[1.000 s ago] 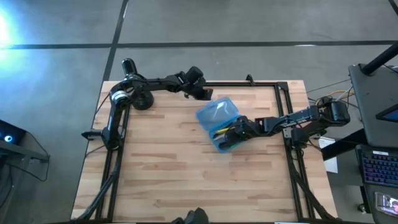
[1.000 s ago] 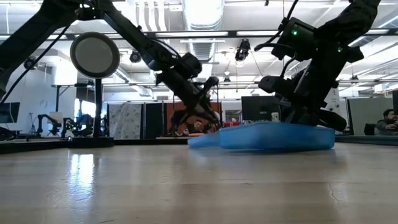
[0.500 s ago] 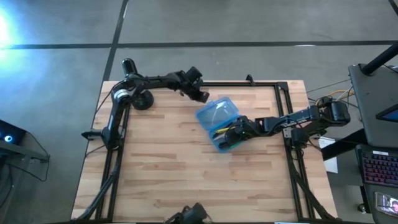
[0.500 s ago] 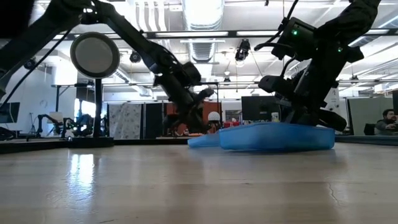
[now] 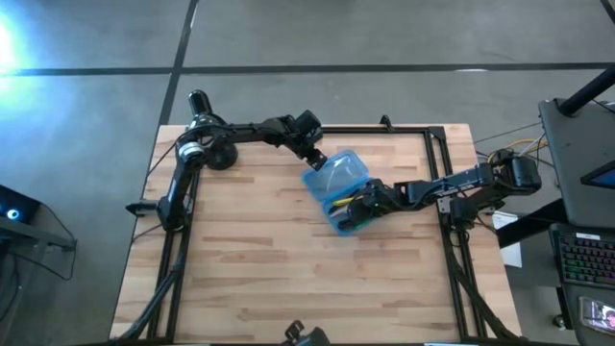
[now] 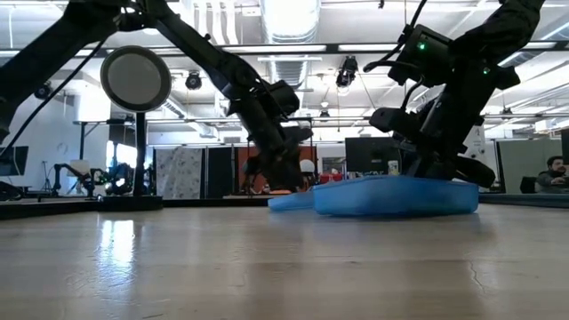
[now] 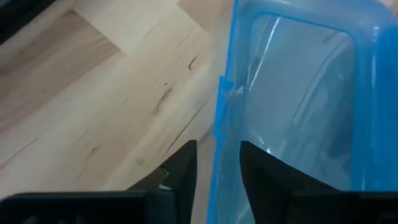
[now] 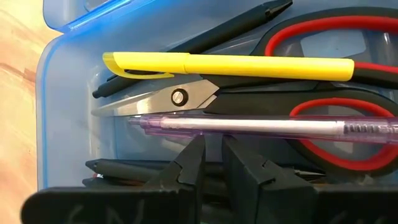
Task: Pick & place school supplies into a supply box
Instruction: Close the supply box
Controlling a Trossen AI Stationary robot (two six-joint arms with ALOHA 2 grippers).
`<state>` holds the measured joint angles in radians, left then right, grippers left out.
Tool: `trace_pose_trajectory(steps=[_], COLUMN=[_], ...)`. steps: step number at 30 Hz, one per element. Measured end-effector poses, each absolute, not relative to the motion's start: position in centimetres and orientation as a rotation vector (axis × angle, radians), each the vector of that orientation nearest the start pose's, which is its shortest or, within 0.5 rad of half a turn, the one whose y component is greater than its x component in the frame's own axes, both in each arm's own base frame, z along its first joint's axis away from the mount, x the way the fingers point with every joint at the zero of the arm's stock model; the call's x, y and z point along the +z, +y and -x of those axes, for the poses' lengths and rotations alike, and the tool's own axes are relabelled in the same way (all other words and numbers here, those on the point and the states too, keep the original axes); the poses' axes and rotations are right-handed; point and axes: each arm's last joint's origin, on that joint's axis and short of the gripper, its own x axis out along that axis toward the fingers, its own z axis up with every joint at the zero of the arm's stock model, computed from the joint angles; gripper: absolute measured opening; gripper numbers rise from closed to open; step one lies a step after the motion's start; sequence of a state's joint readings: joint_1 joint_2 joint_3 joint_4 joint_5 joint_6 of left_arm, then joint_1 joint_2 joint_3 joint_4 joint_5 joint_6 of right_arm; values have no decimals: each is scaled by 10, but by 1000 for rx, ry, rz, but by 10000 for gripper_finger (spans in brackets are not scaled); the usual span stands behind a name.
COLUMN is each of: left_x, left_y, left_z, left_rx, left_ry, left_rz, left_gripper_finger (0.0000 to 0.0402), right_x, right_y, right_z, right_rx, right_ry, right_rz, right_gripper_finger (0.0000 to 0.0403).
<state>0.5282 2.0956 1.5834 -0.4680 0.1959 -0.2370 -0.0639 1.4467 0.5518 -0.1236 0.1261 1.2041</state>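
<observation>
Since a second ago my left gripper (image 5: 317, 157) has swung from the back edge of the table (image 5: 250, 269) over to the box (image 5: 338, 190), and its jaws have parted; the box and my right arm have not shifted.

My left fingers (image 7: 180, 174) now straddle the rim of the lid (image 7: 298, 99), one outside on the wood side, one over the clear blue panel, with a narrow gap and the edge between them. I cannot tell whether they touch it. The lid lies flat, swung out from the tray toward the lamp (image 5: 213, 149).

My right gripper (image 8: 210, 163) sits low in the tray, jaws nearly shut with only a slit between them, most likely holding something there. Just ahead of them lie a purple pen (image 8: 261, 126), the scissors (image 8: 311, 81) with red handles, a yellow pen (image 8: 230, 65) and black pens (image 8: 124, 169), all inside the tray.

From table height the box (image 6: 396, 196) is a low blue slab with my right arm rising over it, and the lamp's round head (image 6: 135, 78) stands off to the side, clear of both arms. A person (image 6: 556, 173) sits far off in the room behind.
</observation>
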Motion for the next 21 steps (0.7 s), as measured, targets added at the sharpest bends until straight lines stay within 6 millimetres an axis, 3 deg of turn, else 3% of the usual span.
trace_pose_trajectory(steps=[12,21], left_x=[182,164], left_y=[219,207], left_z=[-392,-373], left_rx=[406,413], left_ry=[896,1118], left_rz=[551,633], left_gripper_finger=[117,117], right_x=[130,130], right_y=[-19,-19], right_z=[-237,-237], right_rx=[-756,-759], right_ry=[784,781], right_rz=[-1060,-1059], right_gripper_finger=[47,47])
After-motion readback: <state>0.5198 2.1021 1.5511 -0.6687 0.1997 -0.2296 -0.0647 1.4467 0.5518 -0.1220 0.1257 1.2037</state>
